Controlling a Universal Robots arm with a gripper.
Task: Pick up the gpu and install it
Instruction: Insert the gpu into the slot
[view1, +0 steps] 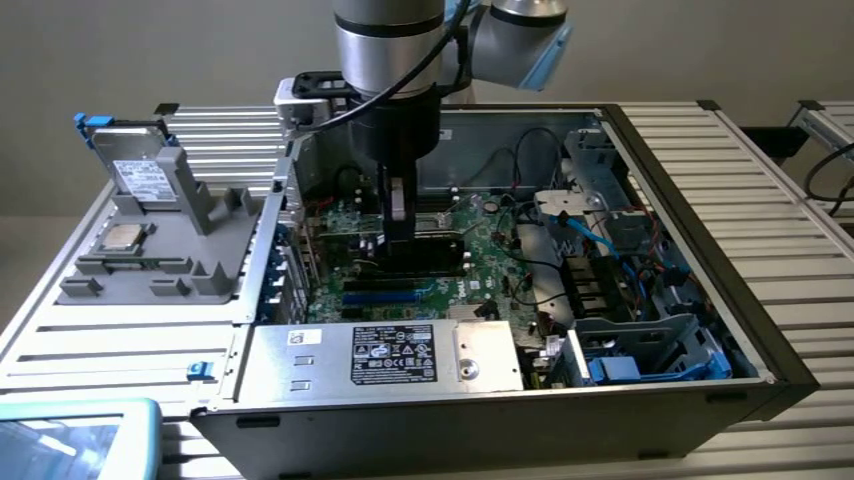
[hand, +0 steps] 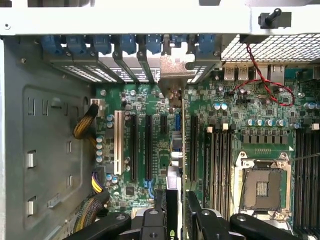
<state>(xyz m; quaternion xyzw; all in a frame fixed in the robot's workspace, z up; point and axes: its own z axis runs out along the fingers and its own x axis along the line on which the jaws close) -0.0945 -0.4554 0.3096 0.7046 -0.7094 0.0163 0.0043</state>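
gpu (hand: 173, 185) in jaws, between motherboard slots (hand: 148, 145)

The case (view1: 667, 420) lies open on the desk (view1: 781, 180). In the case, the motherboard (view1: 474, 280) lies on the floor. The power supply (view1: 400, 355) sits along the wall nearest the exterior view, with the drive cage (view1: 654, 350) in the near corner on that view's right. Just outside the case, on the exterior view's left, a fixture (view1: 200, 270) bears a drive (view1: 144, 178). Inside the case, the gripper (hand: 174, 216) holds the gpu (hand: 173, 180) on edge over the motherboard, between the expansion slots (hand: 134, 147).
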